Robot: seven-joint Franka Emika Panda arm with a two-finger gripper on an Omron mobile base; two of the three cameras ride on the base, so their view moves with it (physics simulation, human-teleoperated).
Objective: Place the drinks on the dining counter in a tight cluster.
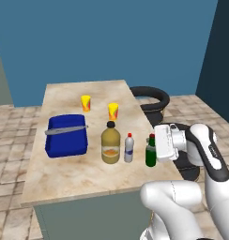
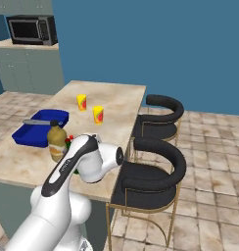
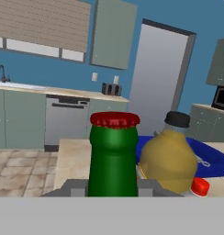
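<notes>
We count three bottles at centre right of the counter point(image 1: 64, 176): amber bottle point(image 1: 110, 145), silver bottle point(image 1: 129, 148), green bottle point(image 1: 150, 152). Gripper point(image 1: 156, 149) clamped on the green one. Two yellow cups point(image 1: 86, 102) and one blue tray point(image 1: 65, 136) sit further up-frame.

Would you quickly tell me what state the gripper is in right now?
Gripper: shut on the green bottle, which stands on the dining counter.
</notes>
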